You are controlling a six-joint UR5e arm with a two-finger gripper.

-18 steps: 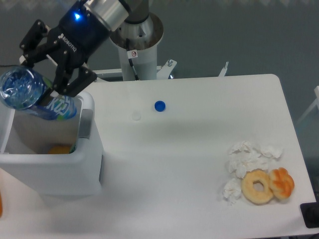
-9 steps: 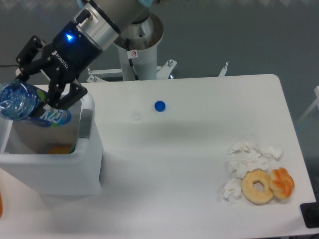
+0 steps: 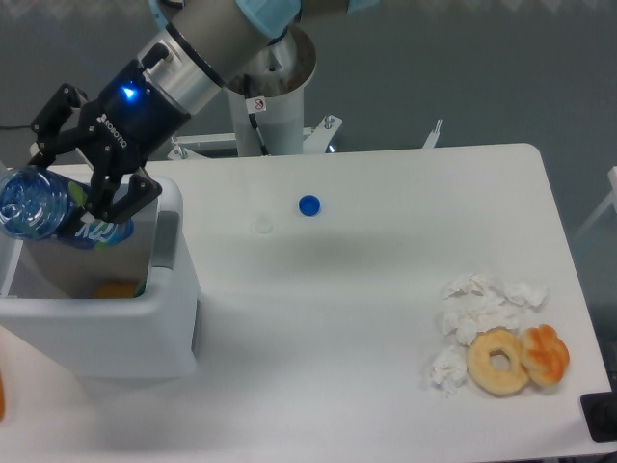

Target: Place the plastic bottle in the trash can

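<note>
One bottle (image 3: 43,207), one bin (image 3: 106,333), one blue cap (image 3: 308,204), two pastries (image 3: 519,359).

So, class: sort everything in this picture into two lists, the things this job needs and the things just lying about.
Part of the job:
plastic bottle, held in the gripper
trash can, open below it

Just lying about:
blue cap
doughnut
orange pastry
crumpled tissues

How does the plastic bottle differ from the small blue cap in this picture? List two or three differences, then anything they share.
1. The plastic bottle is held in the end effector above the trash can; the blue cap lies alone on the table.
2. The bottle is far larger than the cap.
3. The bottle is clear with a blue-and-white label; the cap is solid and plain.

Both are blue.
</note>
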